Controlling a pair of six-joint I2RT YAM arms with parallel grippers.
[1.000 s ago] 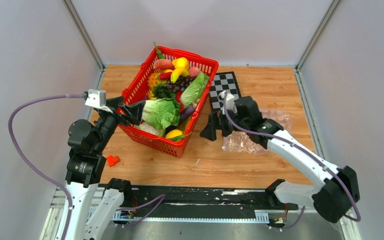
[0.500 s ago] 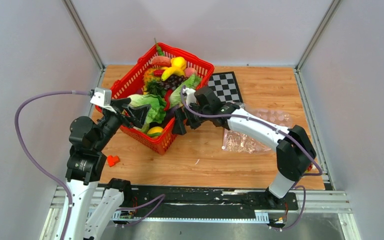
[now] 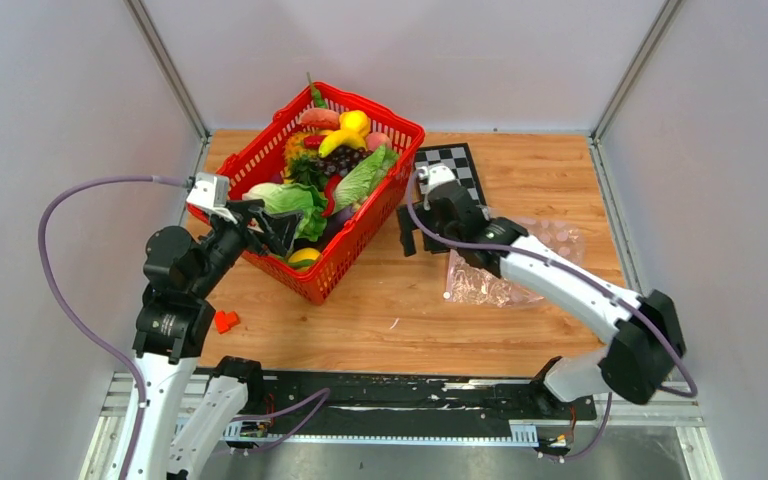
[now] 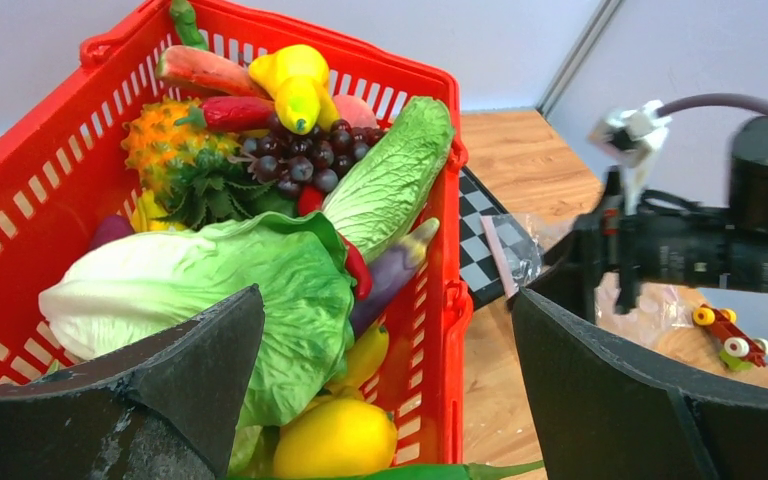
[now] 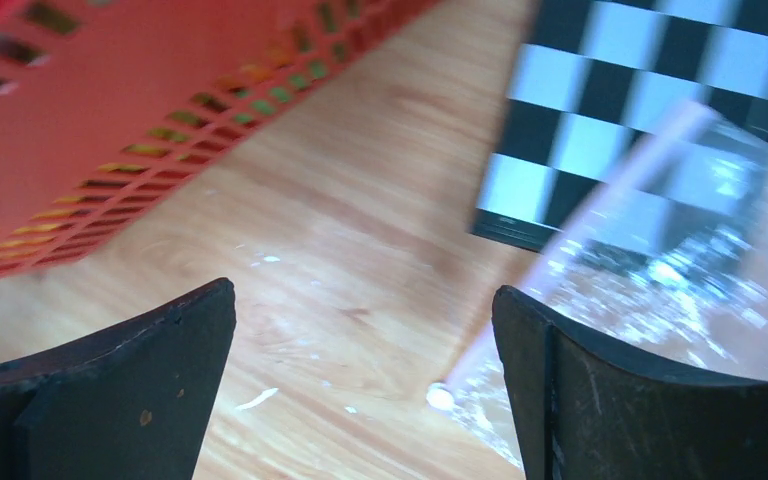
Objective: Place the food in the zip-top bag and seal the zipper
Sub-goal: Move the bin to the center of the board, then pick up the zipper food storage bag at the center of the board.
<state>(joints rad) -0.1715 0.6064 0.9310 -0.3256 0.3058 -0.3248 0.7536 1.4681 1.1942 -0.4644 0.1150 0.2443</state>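
The food fills a red basket (image 3: 375, 225): leafy lettuce (image 3: 285, 200), a yellow piece (image 3: 345, 128), grapes, a chilli. My left gripper (image 3: 275, 228) hovers open over the basket's near left corner; in the left wrist view the lettuce (image 4: 220, 285) and a lemon (image 4: 335, 440) lie between its fingers (image 4: 160, 380). The zip-top bag (image 3: 550, 240) lies flat and clear on the table, partly under my right arm. My right gripper (image 3: 422, 236) is open and empty above bare wood between basket and bag. The pink zipper (image 5: 585, 225) runs beside its right finger (image 5: 640, 390).
A checkerboard card (image 3: 450, 170) lies behind the bag, with the bag's corner overlapping it. A small red piece (image 3: 225, 321) sits on the wood near the left arm's base. Grey walls close in the table on three sides.
The basket has slid left and turned. My right gripper swung in against the basket's right side, then drew back toward the bag. The left gripper shifted slightly right.
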